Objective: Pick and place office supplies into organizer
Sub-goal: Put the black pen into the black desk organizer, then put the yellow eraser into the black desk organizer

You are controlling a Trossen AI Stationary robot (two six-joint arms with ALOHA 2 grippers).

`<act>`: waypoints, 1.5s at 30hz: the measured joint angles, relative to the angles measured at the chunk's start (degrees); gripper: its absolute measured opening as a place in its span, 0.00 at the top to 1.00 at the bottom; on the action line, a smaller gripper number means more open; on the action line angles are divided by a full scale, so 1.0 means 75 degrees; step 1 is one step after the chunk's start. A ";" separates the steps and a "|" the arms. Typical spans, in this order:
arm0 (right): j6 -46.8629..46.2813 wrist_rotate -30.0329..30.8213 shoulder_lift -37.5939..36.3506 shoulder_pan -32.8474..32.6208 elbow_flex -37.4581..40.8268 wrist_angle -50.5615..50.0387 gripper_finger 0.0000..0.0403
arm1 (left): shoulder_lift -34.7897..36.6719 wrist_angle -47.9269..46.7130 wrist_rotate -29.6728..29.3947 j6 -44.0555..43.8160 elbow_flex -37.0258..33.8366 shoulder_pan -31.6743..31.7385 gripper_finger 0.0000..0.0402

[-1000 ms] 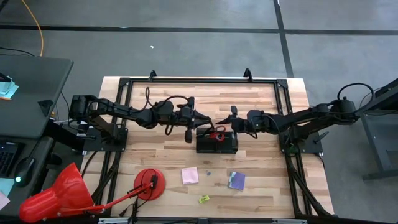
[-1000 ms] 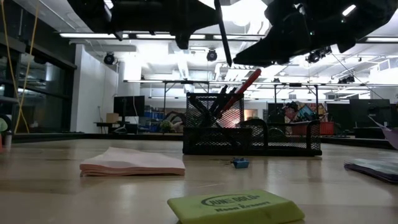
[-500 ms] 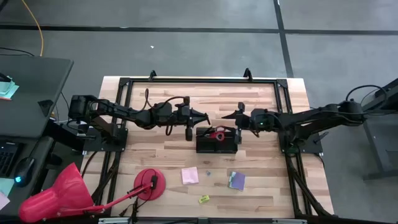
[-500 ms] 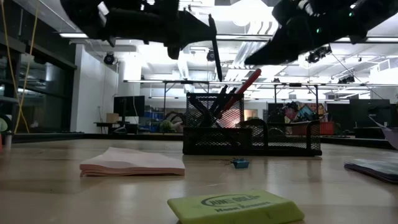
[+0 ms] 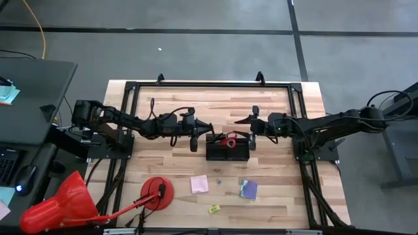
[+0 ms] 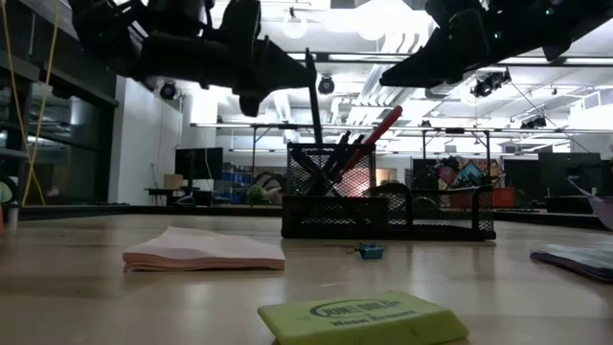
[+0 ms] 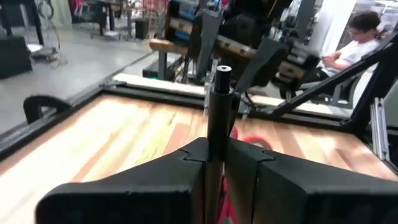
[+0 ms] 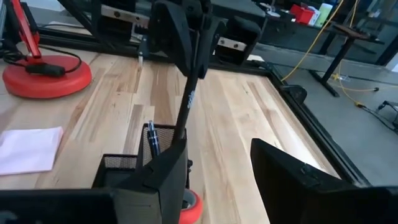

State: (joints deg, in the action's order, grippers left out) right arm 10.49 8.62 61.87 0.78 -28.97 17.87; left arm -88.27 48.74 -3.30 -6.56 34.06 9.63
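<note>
A thin dark pen [image 6: 314, 91] stood upright, pinched in the left gripper [image 5: 203, 128] above the left end of the black mesh organizer [image 6: 387, 215], where red scissors [image 5: 227, 140] leaned. The right gripper [image 5: 245, 124] hung spread beside its right end. Sticky notes and an eraser lay nearby on the table.

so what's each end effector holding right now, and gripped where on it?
The left end effector is shut on a dark pen, gripped on its shaft below the top end, which sticks up past the fingers. The right end effector is open and holds nothing.
</note>
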 joint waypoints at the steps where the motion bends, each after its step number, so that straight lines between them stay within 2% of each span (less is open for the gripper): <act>1: -0.0016 0.0000 0.0000 0.0000 0.0000 -0.0011 0.58 | 0.0000 -0.0103 0.0036 -0.0046 -0.0008 0.0000 0.94; 7: -0.0004 0.0003 0.0000 -0.0001 0.0000 -0.0006 0.60 | -0.0002 -0.0548 0.0060 -0.0167 -0.0011 0.0000 0.88; 20: 0.0002 0.0023 0.0000 0.0000 0.0000 -0.0006 0.62 | -0.0373 -0.0327 0.0168 -0.0194 -0.0008 0.0009 0.88; 25: -0.0012 0.0020 0.0000 0.0000 0.0000 -0.0009 0.62 | -0.0373 -0.0439 0.0150 -0.0274 -0.0008 0.0015 0.84; 34: 0.0003 0.0015 0.0003 0.0000 0.0000 -0.0013 0.64 | -0.0373 -0.0527 0.0221 -0.0200 -0.0009 0.0015 0.68; 45: -0.0013 -0.0125 0.0006 -0.0006 0.0000 -0.0126 0.64 | -0.0354 -0.0309 0.0240 -0.0177 -0.0008 0.0015 0.67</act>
State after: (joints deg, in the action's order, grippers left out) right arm 10.39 7.68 61.91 0.73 -28.97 16.92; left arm -90.93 46.42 -1.51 -7.88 34.00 9.74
